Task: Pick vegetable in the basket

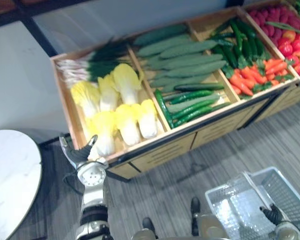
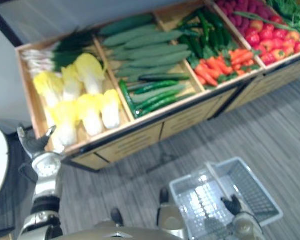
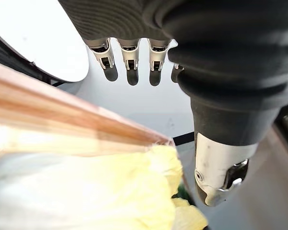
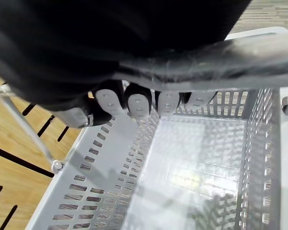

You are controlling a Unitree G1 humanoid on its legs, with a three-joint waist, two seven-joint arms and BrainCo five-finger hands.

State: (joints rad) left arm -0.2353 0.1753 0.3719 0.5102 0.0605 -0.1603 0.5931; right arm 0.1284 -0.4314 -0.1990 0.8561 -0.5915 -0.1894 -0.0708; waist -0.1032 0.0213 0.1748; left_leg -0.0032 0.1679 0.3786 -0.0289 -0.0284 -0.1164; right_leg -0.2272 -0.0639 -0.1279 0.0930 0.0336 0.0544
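Observation:
Pale yellow napa cabbages [image 1: 127, 122] lie in the left bin of a wooden produce stand [image 1: 160, 152]. My left hand [image 1: 82, 152] hovers at the stand's front left corner, beside the nearest cabbage [image 1: 105, 140]. Its fingers [image 3: 131, 60] are straight and hold nothing, with the cabbage [image 3: 110, 191] and the bin's wooden edge just past them. A grey plastic basket [image 1: 225, 186] hangs low at the right, empty inside. My right hand [image 1: 272, 215] has its fingers [image 4: 134, 100] curled round the basket's handle [image 4: 240, 52].
Green onions lie behind the cabbages in the left bin, and further bins hold cucumbers [image 1: 182, 62], green peppers [image 1: 240, 42], carrots [image 1: 250, 77] and red tomatoes [image 1: 295, 47]. A white round table [image 1: 10, 175] stands at the left, close to my left arm. Grey wood-look floor lies between stand and basket.

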